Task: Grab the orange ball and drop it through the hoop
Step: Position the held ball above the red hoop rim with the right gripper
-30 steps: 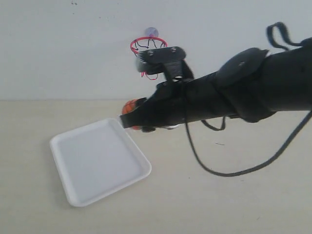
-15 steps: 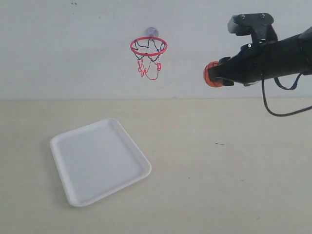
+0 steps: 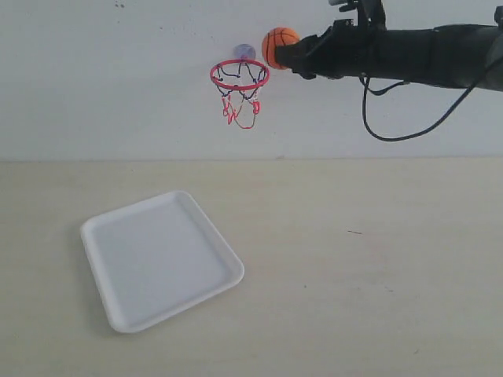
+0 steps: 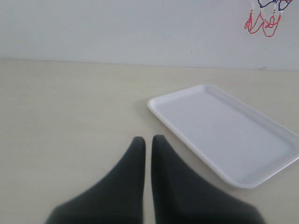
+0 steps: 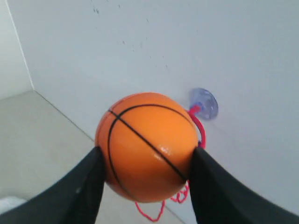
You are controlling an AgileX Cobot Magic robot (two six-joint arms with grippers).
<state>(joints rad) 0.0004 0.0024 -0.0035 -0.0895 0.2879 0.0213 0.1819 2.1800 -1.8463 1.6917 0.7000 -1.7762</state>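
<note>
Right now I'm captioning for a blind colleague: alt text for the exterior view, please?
A black gripper on the right holds a small orange mini basketball just above and right of a red-rimmed string-net hoop on a white wall. Below, a white rectangular plastic tray lies on a beige table.

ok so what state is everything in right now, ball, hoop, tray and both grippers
red ring hoop with string net: net hanging slack, nothing in it
small orange ball with black seams: held in the air just above and right of the hoop in the exterior view, not yet dropped
white rectangular tray: lying flat, nothing in it
right gripper: shut on the ball
left gripper: shut, holding nothing
</note>
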